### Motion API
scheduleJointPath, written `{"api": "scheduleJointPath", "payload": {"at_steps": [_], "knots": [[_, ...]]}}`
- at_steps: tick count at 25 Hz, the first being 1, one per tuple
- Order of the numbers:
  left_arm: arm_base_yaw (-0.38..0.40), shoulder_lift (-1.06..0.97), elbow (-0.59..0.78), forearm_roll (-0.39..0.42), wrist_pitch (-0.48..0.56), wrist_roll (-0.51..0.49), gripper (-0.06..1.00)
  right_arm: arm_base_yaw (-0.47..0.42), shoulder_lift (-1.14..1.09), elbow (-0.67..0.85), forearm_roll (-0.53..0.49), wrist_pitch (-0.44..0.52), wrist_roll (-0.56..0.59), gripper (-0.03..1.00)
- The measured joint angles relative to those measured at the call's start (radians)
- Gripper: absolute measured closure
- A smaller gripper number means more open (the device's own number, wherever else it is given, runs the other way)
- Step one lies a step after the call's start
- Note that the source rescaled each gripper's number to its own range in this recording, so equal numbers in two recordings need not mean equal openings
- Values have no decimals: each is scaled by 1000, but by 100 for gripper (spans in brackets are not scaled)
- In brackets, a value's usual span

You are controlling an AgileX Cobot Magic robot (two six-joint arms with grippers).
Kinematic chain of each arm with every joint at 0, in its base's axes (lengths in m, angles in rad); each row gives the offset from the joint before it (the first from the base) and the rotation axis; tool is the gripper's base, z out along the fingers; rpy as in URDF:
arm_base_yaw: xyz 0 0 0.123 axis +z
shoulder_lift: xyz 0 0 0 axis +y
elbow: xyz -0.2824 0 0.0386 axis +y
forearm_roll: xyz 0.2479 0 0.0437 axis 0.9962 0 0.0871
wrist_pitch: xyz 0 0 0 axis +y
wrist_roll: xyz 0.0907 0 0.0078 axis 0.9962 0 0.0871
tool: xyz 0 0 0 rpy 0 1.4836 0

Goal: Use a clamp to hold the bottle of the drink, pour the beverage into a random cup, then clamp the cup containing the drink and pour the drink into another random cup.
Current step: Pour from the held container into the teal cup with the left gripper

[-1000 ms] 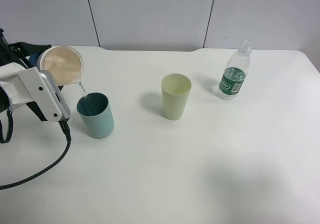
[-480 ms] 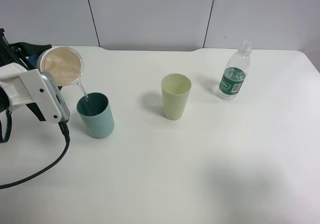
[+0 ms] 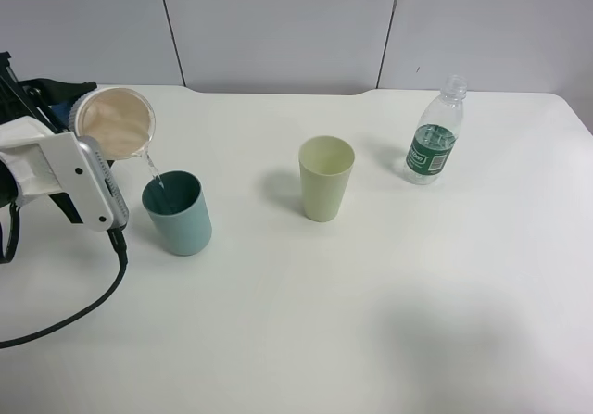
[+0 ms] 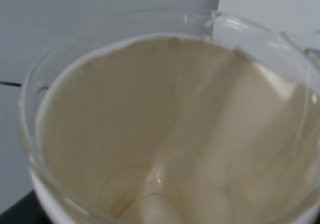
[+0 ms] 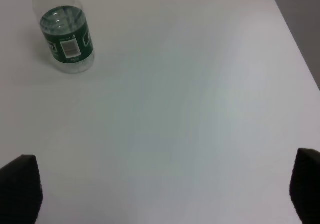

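White table [image 3: 371, 294]: your left gripper [image 3: 88, 136], probably clamped on the light, rigid tan cup [image 3: 115, 120], pours into the teal cup [image 3: 177, 212]; hold mid-wall. Right gripper [image 5: 160, 194] jaws apart.

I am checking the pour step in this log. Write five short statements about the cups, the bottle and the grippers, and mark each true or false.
1. The beige cup is tipped, and a thin stream falls from it into the teal cup. True.
2. The pale green cup lies on its side. False: it stands upright near the middle of the table.
3. The bottle stands upright with a green label. True.
4. The right gripper holds the bottle. False: it is open, its fingertips wide apart, and the bottle stands free.
5. The teal cup touches the pale green cup. False: bare table separates them.
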Motion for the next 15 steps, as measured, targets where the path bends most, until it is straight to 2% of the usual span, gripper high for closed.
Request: {"api": "scheduleJointPath", "payload": {"at_steps": [15], "knots": [[0, -1, 0, 0, -30, 66, 94, 0, 0, 0, 0, 0, 0, -3]]}}
